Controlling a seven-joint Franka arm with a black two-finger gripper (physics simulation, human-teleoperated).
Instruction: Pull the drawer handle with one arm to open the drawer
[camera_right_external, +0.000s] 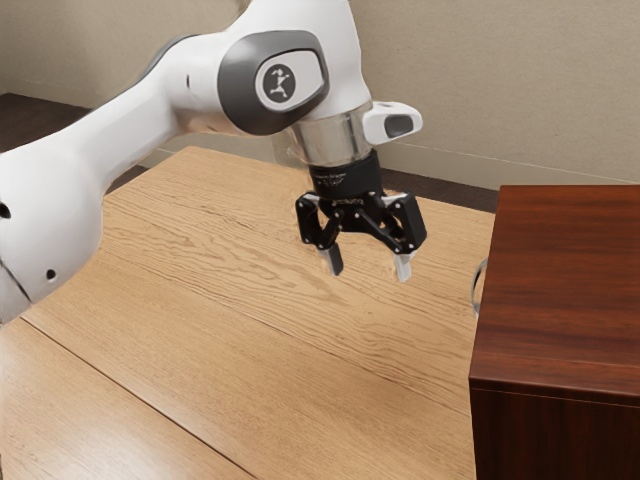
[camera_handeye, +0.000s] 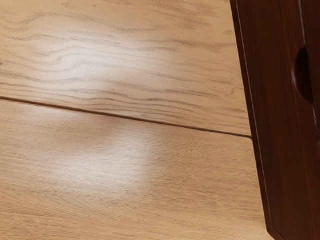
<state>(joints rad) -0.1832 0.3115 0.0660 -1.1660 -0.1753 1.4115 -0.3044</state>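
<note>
Closest to the lens, white arm (camera_right_external: 60, 210) sweeping in from the exterior view's left. Beyond it, end effector (camera_right_external: 368, 266) hanging over the desk (camera_right_external: 200, 330), aimed downward, spread wide, gripping nothing. Toward the exterior view's right, dark wooden cabinet (camera_right_external: 565, 290) with the drawer handle (camera_right_external: 479, 285) — a pale curved bar on the face turned toward the arm, near the fingertips yet clearly apart from them. From the wrist, same cabinet front (camera_handeye: 280, 130) rising off the desk, handle (camera_handeye: 303, 75) as a dark bump on it. Drawer outline hard to make out; judged not yet pulled. Likely trouble from here: coming in with fingers aimed downward and knocking the bar or the cabinet edge instead of straddling it; closing early or off-centre, catching only the bar's end, then slipping off under load; pulling at a slant to the drawer's travel — jamming it, or dragging the whole cabinet across the desk. Worth turning the wrist to face the cabinet front before closing in.
</note>
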